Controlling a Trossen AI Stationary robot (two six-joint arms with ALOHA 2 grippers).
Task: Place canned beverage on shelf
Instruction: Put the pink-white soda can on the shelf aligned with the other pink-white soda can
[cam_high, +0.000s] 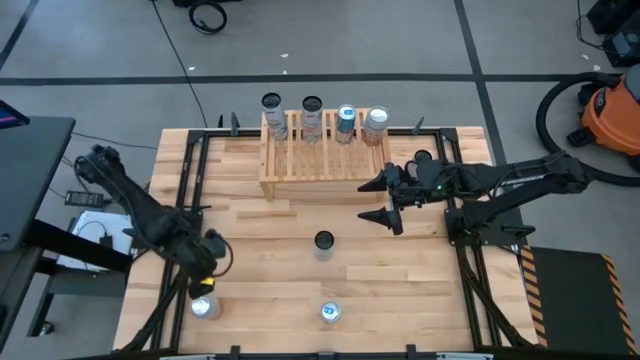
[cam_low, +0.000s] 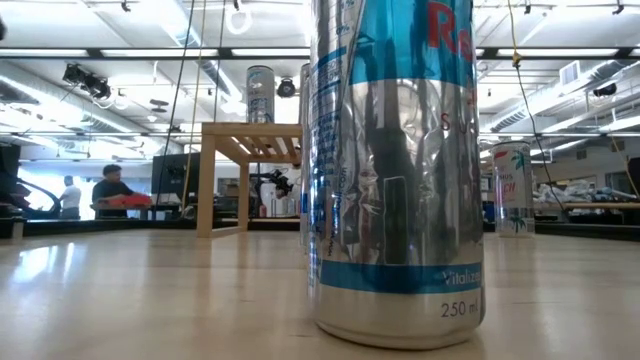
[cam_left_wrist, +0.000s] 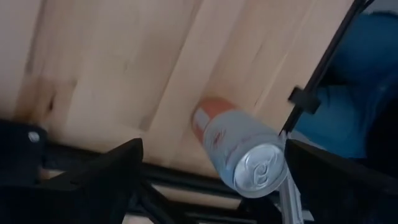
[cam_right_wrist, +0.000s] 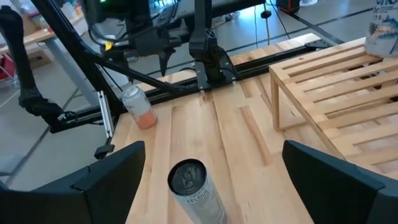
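Note:
The light wood slatted shelf (cam_high: 320, 160) stands at the table's far middle, with several cans upright along its far edge (cam_high: 311, 117). My left gripper (cam_high: 207, 283) is open near the table's near left corner. Its fingers are still above and just short of an upright silver can with an orange-pink base (cam_left_wrist: 239, 149), also in the high view (cam_high: 205, 306). My right gripper (cam_high: 383, 200) is open and empty in front of the shelf's right end. It points toward a dark-topped can (cam_right_wrist: 191, 185) standing mid-table (cam_high: 323, 243).
A blue and silver can (cam_high: 330, 312) stands near the table's near edge and fills the low view (cam_low: 395, 170). The black frame rails (cam_high: 190, 190) run along the table's left and right sides. Bare tabletop lies between the shelf and the loose cans.

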